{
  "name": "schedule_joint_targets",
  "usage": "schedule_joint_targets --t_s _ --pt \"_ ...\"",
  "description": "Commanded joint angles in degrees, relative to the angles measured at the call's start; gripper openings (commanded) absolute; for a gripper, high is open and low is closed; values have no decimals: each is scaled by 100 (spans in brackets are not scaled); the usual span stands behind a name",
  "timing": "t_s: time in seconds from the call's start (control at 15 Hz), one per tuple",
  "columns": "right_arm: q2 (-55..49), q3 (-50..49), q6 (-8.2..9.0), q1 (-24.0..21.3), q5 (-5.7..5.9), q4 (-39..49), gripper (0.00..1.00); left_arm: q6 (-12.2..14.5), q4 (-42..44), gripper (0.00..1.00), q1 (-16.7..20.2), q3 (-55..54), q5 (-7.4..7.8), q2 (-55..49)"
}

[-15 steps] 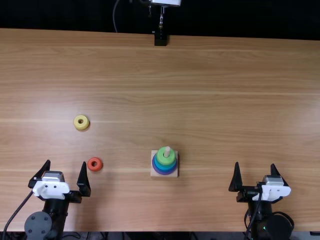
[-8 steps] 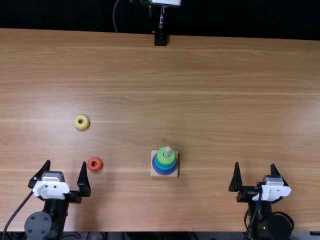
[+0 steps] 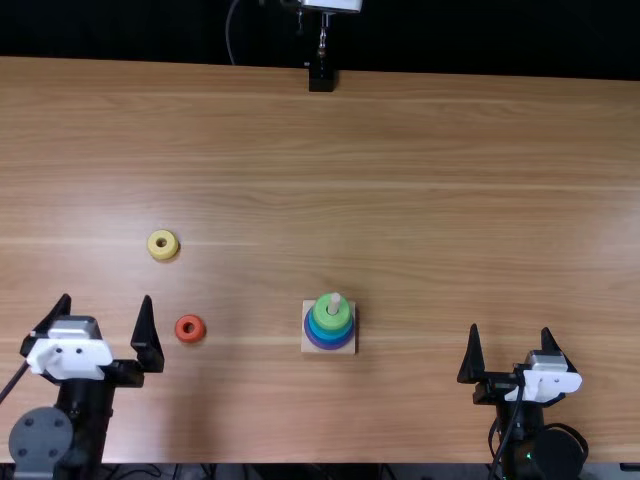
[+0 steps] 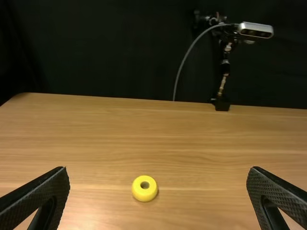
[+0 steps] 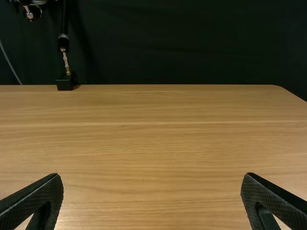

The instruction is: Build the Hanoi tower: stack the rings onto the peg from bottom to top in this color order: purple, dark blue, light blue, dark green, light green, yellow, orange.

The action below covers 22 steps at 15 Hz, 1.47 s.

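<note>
In the top view we see the square base [image 3: 308, 348], pale and wooden, lying flat on the table [image 3: 450, 220]. Its peg [image 3: 335, 299] stands upright, and the light tip comes out above the stacked rings. The top ring [image 3: 323, 312] is light green and sits around the peg. Under it we can see blue, and the purple ring [image 3: 328, 345] is the lowest; how many rings are between, we cannot tell. To the left of this tower, well apart from it, the orange ring [image 3: 198, 328] lies flat, its hole open upward. The yellow ring [image 3: 163, 253] lies flat too, farther from the near edge.
</note>
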Motion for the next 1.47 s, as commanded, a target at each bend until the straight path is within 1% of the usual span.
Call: schedule_joint_targets --t_s 0.0,0.13,0.27,0.4,0.47,0.53,0.6,0.73,0.87,1.07,1.13,1.27,1.4 --pt "-69 -90 -10 -36 1 -7 100 33 18 100 115 500 -28 429" --pt "-69 -90 -10 -36 1 3 100 23 18 100 211 1132 -28 1097" --pt "-69 -90 -10 -36 1 -7 100 23 7 100 220 1686 -28 1967" --pt "-69 -90 -10 -36 1 -7 100 23 -25 100 168 2170 -28 2828" --pt "-69 -90 -10 -36 1 -7 100 23 -46 100 159 2363 25 3285" --pt "-69 -90 -10 -36 1 -7 100 23 -88 100 97 2565 -38 3725" --pt "-69 -90 -10 -36 1 -7 100 23 -141 100 44 2697 -28 4129" --pt "-69 -90 -10 -36 1 3 100 33 -362 100 -105 2987 -59 5026" --pt "-69 -90 -10 -36 1 -7 100 44 -689 100 -237 3321 -38 5773" --pt "-69 -90 -10 -36 1 -7 100 54 -1153 100 -246 3620 -38 6748" --pt "-69 -90 -10 -36 1 -7 100 86 -1258 100 -246 3752 -28 7038" --pt "-69 -90 -10 -36 1 -7 100 403 -1786 100 -246 4121 -38 7680" --pt "-69 -90 -10 -36 1 -7 100 645 -2197 100 -237 4490 -38 8260"
